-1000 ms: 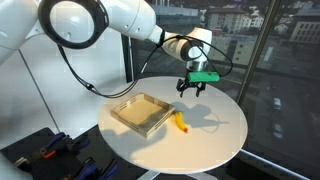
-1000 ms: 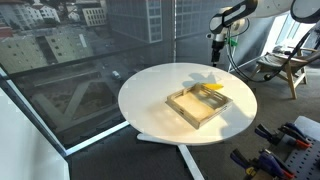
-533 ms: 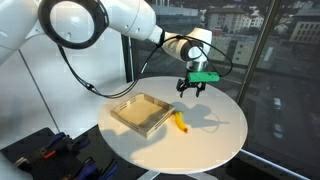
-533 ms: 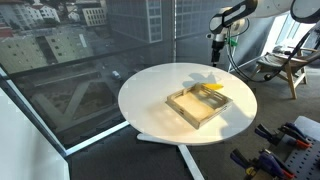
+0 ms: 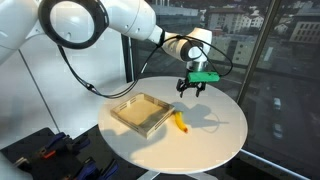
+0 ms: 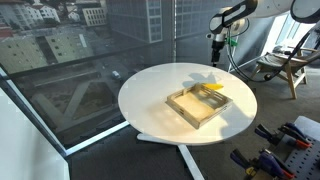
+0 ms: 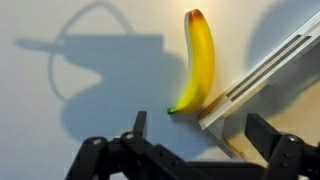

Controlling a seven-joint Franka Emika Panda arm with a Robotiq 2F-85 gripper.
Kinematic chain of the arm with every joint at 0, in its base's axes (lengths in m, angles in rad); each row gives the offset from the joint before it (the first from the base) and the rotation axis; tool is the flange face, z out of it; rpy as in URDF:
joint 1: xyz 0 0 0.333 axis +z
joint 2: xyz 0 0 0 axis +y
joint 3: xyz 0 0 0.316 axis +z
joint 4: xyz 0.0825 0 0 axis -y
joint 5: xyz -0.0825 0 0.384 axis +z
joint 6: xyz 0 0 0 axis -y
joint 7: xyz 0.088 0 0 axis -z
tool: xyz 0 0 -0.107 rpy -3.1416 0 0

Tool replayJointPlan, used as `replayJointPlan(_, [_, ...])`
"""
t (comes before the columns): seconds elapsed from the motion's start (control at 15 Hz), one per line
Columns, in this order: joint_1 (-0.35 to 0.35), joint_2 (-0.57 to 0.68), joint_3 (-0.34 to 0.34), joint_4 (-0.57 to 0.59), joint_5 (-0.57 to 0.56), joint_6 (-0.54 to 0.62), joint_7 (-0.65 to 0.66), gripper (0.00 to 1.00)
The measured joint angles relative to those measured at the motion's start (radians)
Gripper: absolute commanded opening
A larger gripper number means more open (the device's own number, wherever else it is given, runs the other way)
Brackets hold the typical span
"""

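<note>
Tall windows over a city back a round white table point(image 5: 215, 140) in both exterior views. Near the middle of the frame, a ripe yellow banana point(image 5: 180, 122) lies flat on the table, just beside a shallow square wooden tray point(image 5: 150, 129). The black two-fingered gripper point(image 5: 192, 90) hangs above and slightly right of the banana, clear of it, with its jaws spread wide and empty. In the wrist view the banana sits at upper centre, with its stem end pointing down toward the gap between the fingers.
</note>
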Motion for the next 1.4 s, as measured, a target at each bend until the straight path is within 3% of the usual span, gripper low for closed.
replayJointPlan(0.67, [0.003,0.007,0.0,-0.029,-0.001,0.018,-0.003,1.0])
replayJointPlan(1.4, [0.006,0.005,0.0,-0.13,-0.044,0.139,-0.036,1.0])
